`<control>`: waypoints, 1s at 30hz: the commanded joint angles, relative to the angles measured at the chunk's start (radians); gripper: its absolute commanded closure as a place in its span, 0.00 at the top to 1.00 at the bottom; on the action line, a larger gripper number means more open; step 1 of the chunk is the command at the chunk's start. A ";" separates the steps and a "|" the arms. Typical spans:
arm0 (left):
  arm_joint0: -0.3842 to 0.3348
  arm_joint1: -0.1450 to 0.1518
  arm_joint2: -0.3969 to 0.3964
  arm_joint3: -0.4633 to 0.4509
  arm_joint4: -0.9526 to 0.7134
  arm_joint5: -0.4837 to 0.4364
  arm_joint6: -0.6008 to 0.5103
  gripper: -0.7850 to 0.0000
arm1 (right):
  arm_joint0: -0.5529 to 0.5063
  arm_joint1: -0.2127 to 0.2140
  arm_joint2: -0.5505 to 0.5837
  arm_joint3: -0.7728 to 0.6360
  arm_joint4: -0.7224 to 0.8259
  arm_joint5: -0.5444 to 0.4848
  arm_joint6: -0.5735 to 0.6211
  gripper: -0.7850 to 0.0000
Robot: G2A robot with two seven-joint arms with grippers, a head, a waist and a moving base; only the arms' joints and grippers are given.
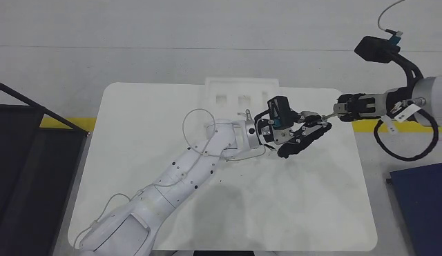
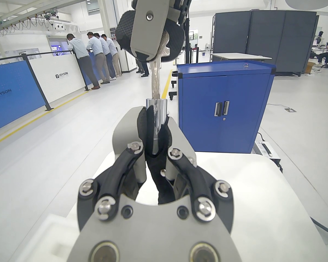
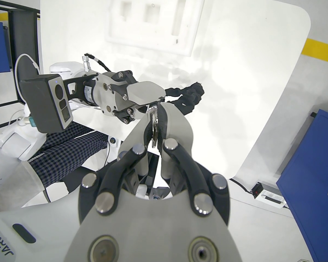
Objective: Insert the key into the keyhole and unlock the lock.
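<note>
Left wrist view: I see the left tool (image 2: 154, 130) clamped on the chrome barrel of the lock (image 2: 159, 110), held above the white surface (image 2: 262, 192). The right tool (image 2: 149, 53) is closed on the head of the key (image 2: 155, 83), whose blade lines up with the barrel and meets its end at the keyhole; I cannot tell how deep it sits. Both tools meet tip to tip near a white foam tray (image 1: 235, 85).
</note>
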 commanded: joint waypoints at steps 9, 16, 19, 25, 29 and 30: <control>0.006 -0.003 -0.011 -0.005 0.010 -0.011 -0.002 0.00 | 0.016 -0.009 -0.018 -0.004 -0.027 -0.012 0.012 0.00; 0.005 -0.007 -0.013 -0.003 0.017 -0.020 -0.002 0.00 | 0.021 -0.016 -0.038 -0.013 -0.066 -0.021 0.021 0.00; 0.007 -0.009 -0.016 -0.001 0.013 -0.023 0.000 0.00 | 0.023 -0.018 -0.047 -0.015 -0.072 -0.023 0.023 0.00; 0.012 -0.010 -0.022 -0.003 0.015 -0.026 -0.004 0.00 | 0.026 -0.021 -0.058 -0.022 -0.068 -0.015 0.015 0.00; 0.018 -0.011 -0.026 -0.006 0.016 -0.030 -0.007 0.00 | 0.029 -0.023 -0.063 -0.028 -0.064 -0.006 0.006 1.00; 0.020 -0.011 -0.027 -0.007 0.016 -0.031 -0.008 0.00 | 0.030 -0.024 -0.063 -0.028 -0.064 -0.003 0.004 1.00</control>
